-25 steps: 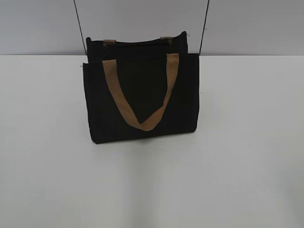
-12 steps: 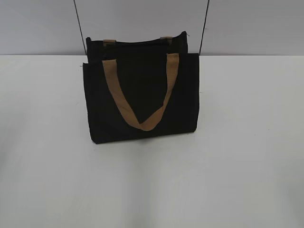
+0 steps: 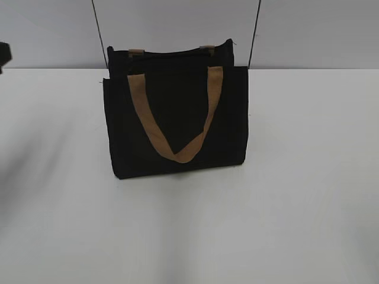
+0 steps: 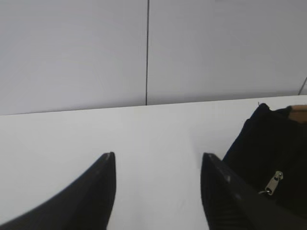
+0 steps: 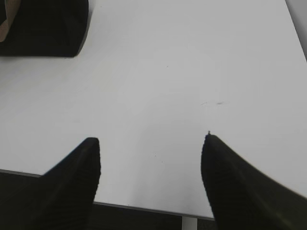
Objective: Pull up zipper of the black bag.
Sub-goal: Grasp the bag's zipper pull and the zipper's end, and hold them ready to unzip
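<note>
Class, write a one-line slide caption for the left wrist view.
Open left claw above the white table, with the black bag and its silver zipper at right.

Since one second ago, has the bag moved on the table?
No. The bag keeps its place: its top corners meet the two dark wall lines at the same spots, and its base sits on the table as before.
</note>
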`<act>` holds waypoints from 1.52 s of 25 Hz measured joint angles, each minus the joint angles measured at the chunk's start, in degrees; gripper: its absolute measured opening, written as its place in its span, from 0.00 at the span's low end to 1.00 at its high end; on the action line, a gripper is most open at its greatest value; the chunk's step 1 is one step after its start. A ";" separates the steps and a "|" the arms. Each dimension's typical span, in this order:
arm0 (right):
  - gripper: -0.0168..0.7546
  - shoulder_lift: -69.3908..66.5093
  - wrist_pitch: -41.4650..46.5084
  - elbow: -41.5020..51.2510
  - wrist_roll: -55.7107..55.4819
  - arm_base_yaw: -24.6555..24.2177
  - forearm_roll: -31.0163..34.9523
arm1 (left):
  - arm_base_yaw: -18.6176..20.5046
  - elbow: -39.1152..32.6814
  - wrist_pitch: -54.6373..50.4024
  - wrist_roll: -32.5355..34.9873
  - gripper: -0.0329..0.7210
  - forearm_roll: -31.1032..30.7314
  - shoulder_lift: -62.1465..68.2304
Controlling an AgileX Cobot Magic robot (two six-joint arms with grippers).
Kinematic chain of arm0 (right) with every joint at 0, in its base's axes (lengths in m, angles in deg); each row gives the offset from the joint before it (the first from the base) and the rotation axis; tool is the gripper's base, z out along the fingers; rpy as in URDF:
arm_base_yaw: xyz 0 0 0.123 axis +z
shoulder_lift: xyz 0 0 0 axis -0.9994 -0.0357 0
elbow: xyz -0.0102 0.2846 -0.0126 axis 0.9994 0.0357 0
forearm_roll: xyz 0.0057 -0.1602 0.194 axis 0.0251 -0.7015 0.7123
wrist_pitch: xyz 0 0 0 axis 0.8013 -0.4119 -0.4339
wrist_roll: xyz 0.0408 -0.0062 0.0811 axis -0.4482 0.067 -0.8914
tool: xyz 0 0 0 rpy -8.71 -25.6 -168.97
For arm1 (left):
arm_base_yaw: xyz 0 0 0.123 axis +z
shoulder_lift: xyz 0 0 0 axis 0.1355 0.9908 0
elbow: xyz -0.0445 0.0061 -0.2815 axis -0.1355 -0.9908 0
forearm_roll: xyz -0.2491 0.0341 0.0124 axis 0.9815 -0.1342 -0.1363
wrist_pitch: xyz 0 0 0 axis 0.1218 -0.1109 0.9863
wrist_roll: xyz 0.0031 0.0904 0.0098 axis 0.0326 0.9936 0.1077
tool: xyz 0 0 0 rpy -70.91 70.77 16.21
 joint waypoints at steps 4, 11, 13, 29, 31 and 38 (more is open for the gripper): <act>0.67 0.00 0.00 0.00 0.00 0.00 0.00 | -0.83 0.00 7.62 -3.73 0.64 -0.58 10.62; 0.67 0.00 0.00 0.00 0.00 0.00 0.00 | -0.84 0.00 19.36 -15.13 0.64 -11.40 27.35; 0.67 0.00 0.00 0.00 0.00 0.00 0.00 | -0.84 0.00 24.86 -17.85 0.64 -15.77 31.28; 0.67 0.00 0.00 0.00 0.00 0.00 0.00 | -0.89 0.06 48.90 -12.52 0.64 -28.99 51.37; 0.67 0.00 0.00 0.00 0.00 0.00 0.00 | -0.89 0.59 49.85 -12.08 0.64 -29.04 51.78; 0.67 0.00 0.00 0.00 0.00 0.00 0.00 | -0.89 7.14 47.41 -11.78 0.62 -33.62 52.09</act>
